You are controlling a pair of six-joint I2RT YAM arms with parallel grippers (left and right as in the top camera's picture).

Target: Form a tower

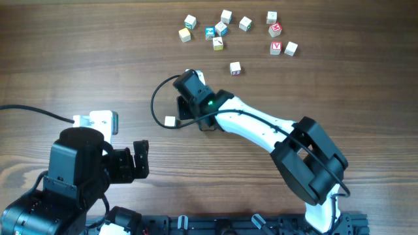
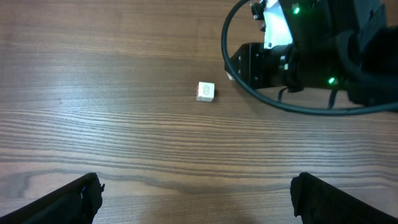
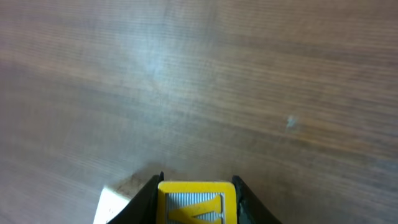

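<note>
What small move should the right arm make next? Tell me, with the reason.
Probably opening to let go of its cube. The right gripper is shut on a yellow-faced cube, and something whitish sits right beside its finger; the cube is already right beside the lone white cube on the table.

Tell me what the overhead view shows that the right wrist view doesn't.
Only overhead: a scatter of loose cubes on the far side of the table, plus the whole right arm and the left arm. Only right wrist: a yellow cube pinched between the fingers of the right gripper. Both: the wooden table.
</note>
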